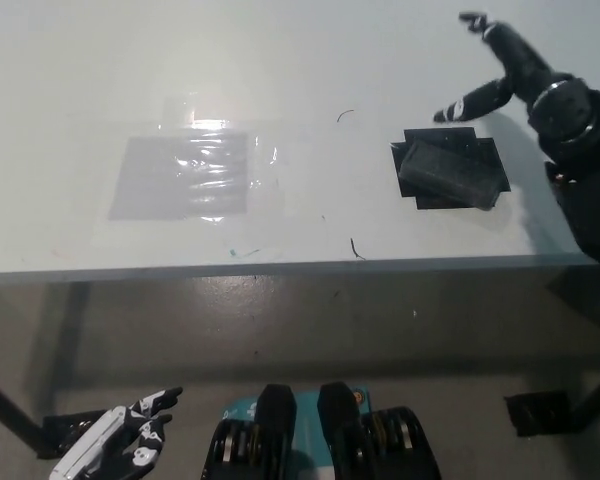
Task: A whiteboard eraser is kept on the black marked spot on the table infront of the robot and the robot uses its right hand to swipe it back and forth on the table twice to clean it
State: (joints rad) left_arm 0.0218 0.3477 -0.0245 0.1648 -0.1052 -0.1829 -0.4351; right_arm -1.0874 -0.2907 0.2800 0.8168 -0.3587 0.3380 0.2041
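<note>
currently eraser point(452, 173) lies on black spot point(484, 152), long axis running 10 to 4 o'clock. right hand point(505, 70) at 1 o'clock, fingers spread, empty. left hand point(115, 443) rests low, fingers loosely apart.

Pale table point(280, 60) with bright glare on a taped clear sheet point(185, 177) and scattered pen marks, dark metal legs point(10, 415) below, over a grey-brown floor point(280, 330).
</note>
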